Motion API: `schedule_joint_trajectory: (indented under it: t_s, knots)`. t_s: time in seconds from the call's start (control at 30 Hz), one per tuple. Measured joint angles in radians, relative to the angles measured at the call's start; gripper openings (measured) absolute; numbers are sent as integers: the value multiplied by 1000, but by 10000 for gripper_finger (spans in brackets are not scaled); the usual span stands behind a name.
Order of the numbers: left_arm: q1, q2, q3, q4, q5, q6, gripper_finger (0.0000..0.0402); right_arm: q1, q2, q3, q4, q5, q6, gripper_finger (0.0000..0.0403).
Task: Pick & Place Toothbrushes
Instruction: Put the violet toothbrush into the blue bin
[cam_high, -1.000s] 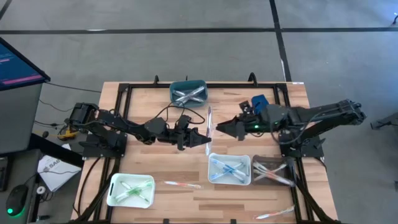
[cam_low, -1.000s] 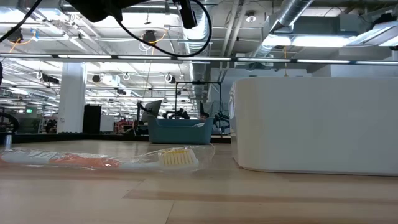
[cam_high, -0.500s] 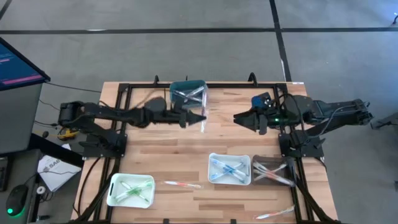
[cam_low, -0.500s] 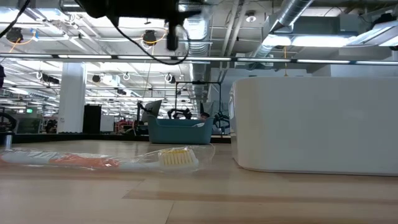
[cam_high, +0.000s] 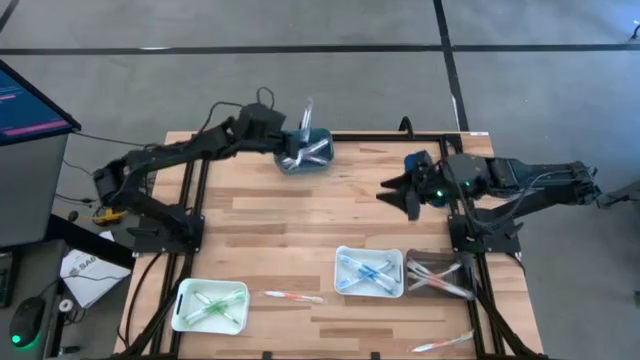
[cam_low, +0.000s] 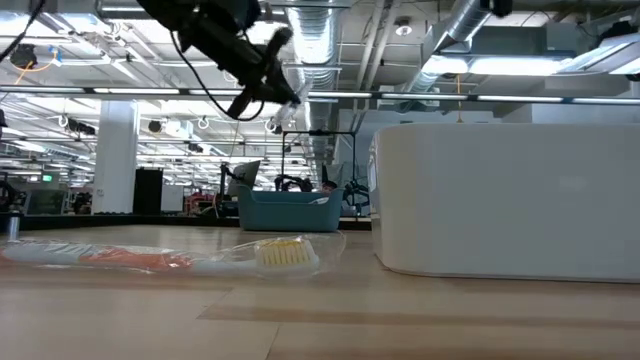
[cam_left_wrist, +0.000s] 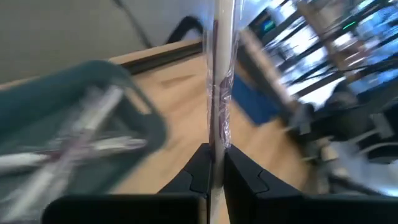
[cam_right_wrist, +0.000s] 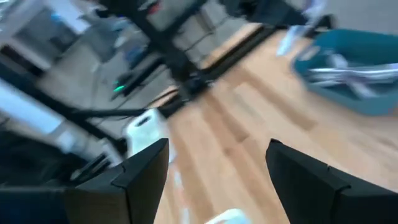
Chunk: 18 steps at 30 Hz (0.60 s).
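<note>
Two arms work over the wooden tabletop (cam_high: 250, 215). The left gripper (cam_high: 296, 143) hangs above the teal tray (cam_high: 312, 158) at the far edge, its fingers (cam_left_wrist: 200, 174) pinched on a clear wrapped toothbrush (cam_high: 306, 112) that stands up out of them. Other wrapped toothbrushes lie crossed inside that tray. The right gripper (cam_high: 392, 188) hovers over bare wood right of centre, its fingers (cam_right_wrist: 146, 168) spread wide and holding nothing. Near the front edge stand a white tray (cam_high: 211, 306) with green brushes, a white tray with blue brushes (cam_high: 368, 272) and a dark tray (cam_high: 440, 276). A pink toothbrush (cam_high: 294, 296) lies loose between the two white trays, and another loose brush (cam_high: 442, 343) rests at the front right corner.
</note>
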<state>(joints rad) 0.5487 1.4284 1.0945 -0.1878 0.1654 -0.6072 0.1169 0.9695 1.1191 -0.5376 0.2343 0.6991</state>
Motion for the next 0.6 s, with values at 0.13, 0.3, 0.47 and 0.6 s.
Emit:
schedule_joint_trajectory:
  t_s: [0.13,0.3,0.47,0.6]
  knots:
    - [27,124,142,-172,-4,128,11,-93,-1,0,-12,0,-1,260]
    - [7,266,293,-400,-95,291,11,-193,-24,0,-17,-80,-10,260]
    - [-14,350,335,-489,-209,364,11,-273,-43,0,-17,-160,-102,260]
    - [-14,394,335,-533,-261,367,11,-327,-42,0,-15,-160,-108,260]
